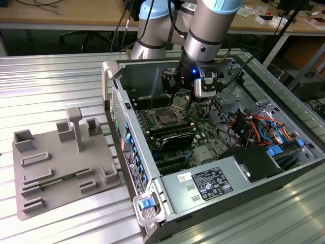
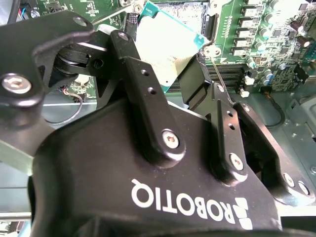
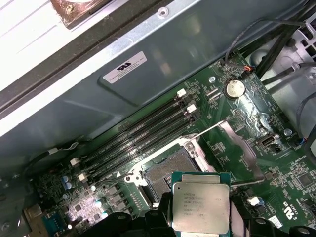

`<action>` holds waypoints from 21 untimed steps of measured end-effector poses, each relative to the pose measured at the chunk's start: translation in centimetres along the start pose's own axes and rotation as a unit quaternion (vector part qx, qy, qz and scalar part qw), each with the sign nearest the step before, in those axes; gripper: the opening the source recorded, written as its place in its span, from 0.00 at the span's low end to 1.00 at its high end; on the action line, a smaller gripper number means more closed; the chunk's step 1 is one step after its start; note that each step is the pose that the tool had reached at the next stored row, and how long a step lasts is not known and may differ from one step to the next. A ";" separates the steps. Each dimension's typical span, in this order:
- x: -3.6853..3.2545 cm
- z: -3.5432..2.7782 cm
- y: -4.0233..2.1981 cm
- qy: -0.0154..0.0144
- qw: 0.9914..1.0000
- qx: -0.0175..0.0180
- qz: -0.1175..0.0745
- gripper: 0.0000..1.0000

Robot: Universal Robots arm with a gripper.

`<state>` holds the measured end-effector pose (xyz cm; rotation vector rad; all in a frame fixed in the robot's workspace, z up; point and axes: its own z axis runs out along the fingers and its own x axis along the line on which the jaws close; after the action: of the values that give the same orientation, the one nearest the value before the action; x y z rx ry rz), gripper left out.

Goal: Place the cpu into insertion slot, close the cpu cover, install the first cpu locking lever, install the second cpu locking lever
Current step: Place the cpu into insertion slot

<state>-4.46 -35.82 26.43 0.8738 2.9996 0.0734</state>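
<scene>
Gripper [image 2: 172, 81] pinching the cpu [image 2: 165, 42] in second wrist view, insertion slot [image 3: 170, 174] lying bare in first wrist view

We see the cpu [image 3: 200, 207] topped in dull brushed silvery metal, and the tool [image 2: 170, 64] in smooth black with a satin sheen and bright screw heads. The motherboard [image 3: 296, 168] is glossy green inside a matt grey sheet-metal case [image 1: 147, 76]; the worktop [image 1: 51, 81] is ribbed, shiny bare metal, the fixture [image 1: 56, 147] on it matt grey plastic.
</scene>
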 end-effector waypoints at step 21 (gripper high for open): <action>0.00 0.08 0.00 -0.002 1.000 0.003 0.009 0.55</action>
<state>-4.46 -35.82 26.36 0.9000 2.9896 0.0631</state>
